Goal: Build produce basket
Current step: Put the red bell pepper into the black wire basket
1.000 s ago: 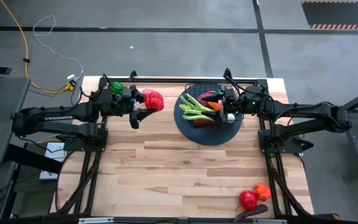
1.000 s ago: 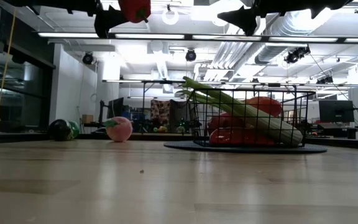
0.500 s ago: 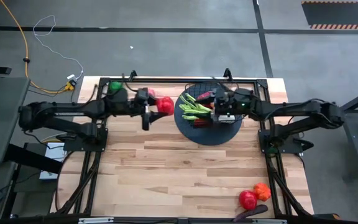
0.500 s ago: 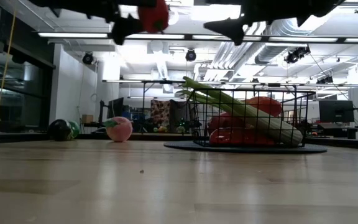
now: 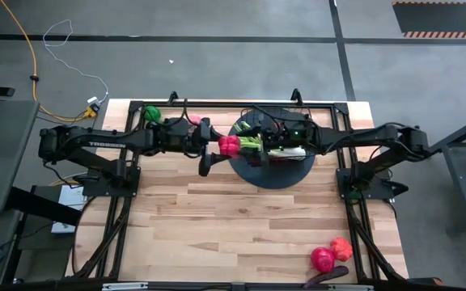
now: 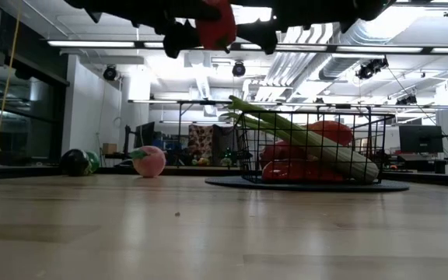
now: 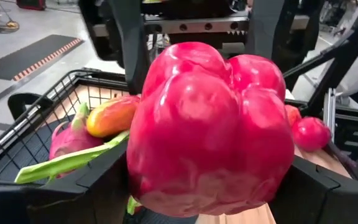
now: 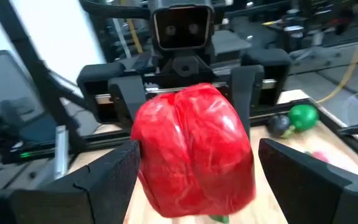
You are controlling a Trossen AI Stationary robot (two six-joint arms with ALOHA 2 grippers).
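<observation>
The left gripper hangs high over the worktop, just at the basket's left rim, with its fingers clamped on a red bell pepper. The basket sits on its dark disc near the far edge, right of middle, already holding the celery and several red and orange pieces. The right gripper hovers above the basket, facing the pepper closely. Its fingers stand apart on either side of the pepper — the right wrist view shows them wide, gripping nothing.

The two grippers are crowded together, so a further reach by either arm risks knocking fingers together or jarring the pepper loose. Released here, at the rim, the pepper could strike the wire wall and roll off across the worktop. The celery lies slanted across the basket and pokes above its wall — a pepper landing on it may bounce out. More produce waits: a pink fruit and a green piece near the far left corner, others at the near right corner.
</observation>
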